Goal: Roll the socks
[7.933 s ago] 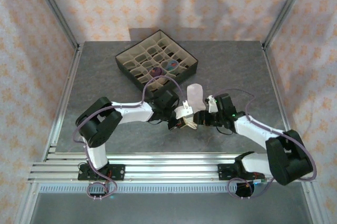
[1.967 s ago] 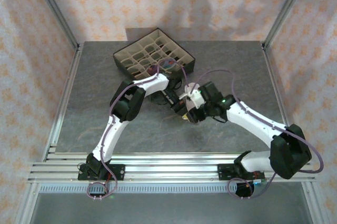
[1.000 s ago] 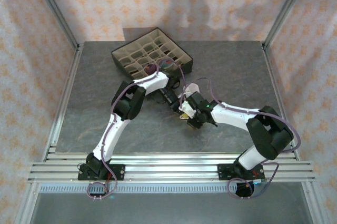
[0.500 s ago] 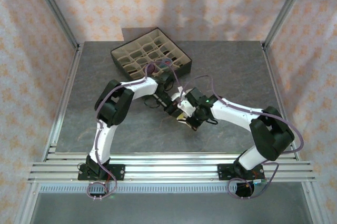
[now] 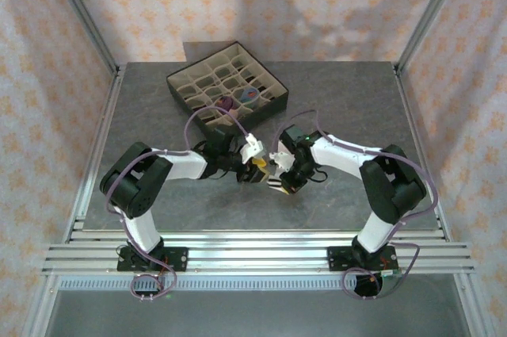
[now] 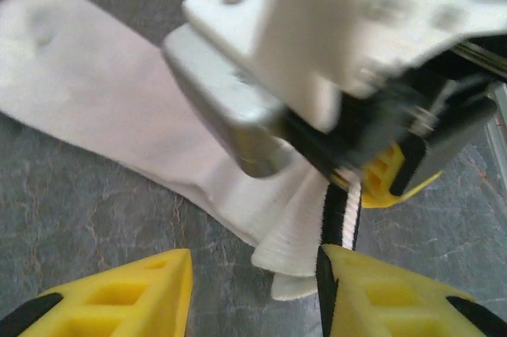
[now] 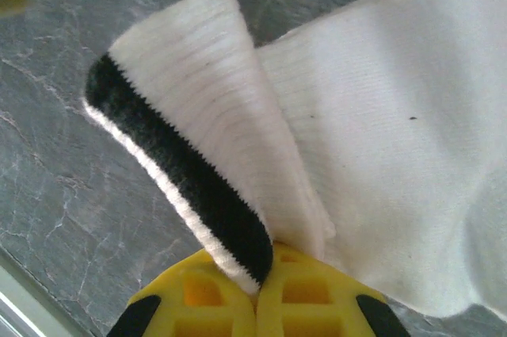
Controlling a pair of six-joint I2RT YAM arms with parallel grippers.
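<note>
One white sock (image 7: pixel 396 155): right hand (image 7: pixel 257 272) pinches its cuff; left hand (image 6: pixel 253 289) half-open.

A white sock (image 7: pixel 396 115) is banded in black at the cuff. The worktop (image 5: pixel 341 99) is veined in grey, and the right gripper (image 7: pixel 257 289) is tipped in yellow.

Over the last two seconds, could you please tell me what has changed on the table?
The left tool has opened, and its arm has folded back toward the left. The right tool has closed on the striped cuff of the white sock. The box stayed at the back of the table, with the purple sock and the blue sock in it.
</note>
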